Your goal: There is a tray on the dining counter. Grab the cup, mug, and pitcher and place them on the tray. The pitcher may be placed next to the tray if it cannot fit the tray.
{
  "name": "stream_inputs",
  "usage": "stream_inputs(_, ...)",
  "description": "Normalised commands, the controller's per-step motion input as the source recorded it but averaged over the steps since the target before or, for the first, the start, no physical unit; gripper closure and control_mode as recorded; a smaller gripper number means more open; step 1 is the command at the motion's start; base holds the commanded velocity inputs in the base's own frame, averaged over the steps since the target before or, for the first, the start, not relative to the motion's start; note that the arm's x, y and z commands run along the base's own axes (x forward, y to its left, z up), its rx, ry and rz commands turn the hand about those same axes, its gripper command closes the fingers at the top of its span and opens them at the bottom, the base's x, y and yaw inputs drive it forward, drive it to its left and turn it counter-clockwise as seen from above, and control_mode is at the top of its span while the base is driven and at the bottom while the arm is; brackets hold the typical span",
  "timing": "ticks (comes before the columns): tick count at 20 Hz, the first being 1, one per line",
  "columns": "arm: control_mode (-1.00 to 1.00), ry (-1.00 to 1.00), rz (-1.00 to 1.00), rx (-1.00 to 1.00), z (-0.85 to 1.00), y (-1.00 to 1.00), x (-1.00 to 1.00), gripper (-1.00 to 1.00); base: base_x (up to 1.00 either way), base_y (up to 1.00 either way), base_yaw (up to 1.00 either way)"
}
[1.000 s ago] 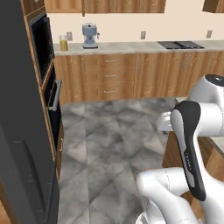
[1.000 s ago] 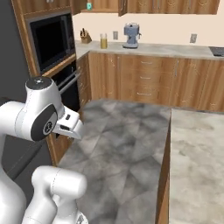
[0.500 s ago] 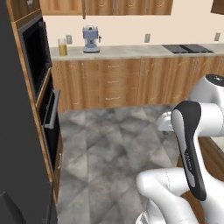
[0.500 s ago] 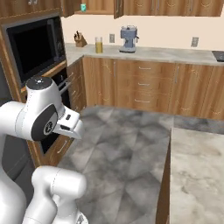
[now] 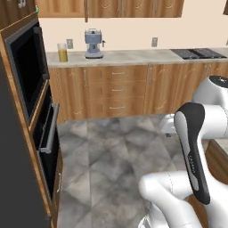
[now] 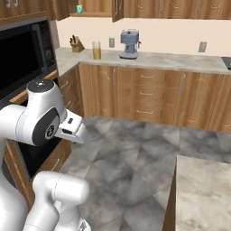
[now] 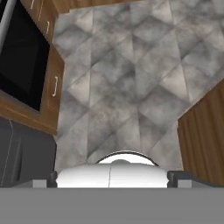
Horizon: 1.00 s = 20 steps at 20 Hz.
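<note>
The pitcher [image 5: 62, 52] [image 6: 96, 50], a clear glass with orange liquid, stands on the far wall counter, left of a blue-grey coffee machine [image 5: 93, 43] [image 6: 129, 44]. A small teal object [image 6: 79, 9] sits on a high shelf above that counter; it is too small to tell whether it is the mug. A corner of the dining counter [image 6: 203, 194] shows at the lower right. The tray and the cup are out of view. My gripper [image 7: 112, 176] hangs over bare floor, far from the pitcher, open with nothing between its fingers.
A built-in oven and dark wall unit [image 5: 26, 89] [image 6: 22, 54] stand on the left. Wooden drawers [image 5: 116, 89] run under the wall counter, with a knife block [image 6: 76, 44] and a hob [image 5: 200, 53] on it. Grey tiled floor [image 5: 111, 147] lies between.
The whole picture has shifted, so the base has moved: the wall counter and pitcher now look closer and lower in view. The arm keeps its pose and the gripper stays open.
</note>
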Motion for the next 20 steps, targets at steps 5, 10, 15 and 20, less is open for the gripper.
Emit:
stream_inputs(5,1.00,0.00,0.00,0.00,0.00,0.00,0.00,-1.00,0.71,0.17,0.00)
stream_inputs(10,1.00,0.00,0.00,0.00,0.00,0.00,0.00,-1.00,0.72,0.18,0.00)
stream_inputs(15,1.00,0.00,0.00,0.00,0.00,0.00,0.00,-1.00,0.74,0.17,0.00)
stream_inputs(20,1.00,0.00,0.00,0.00,0.00,0.00,0.00,-1.00,0.77,0.20,0.00)
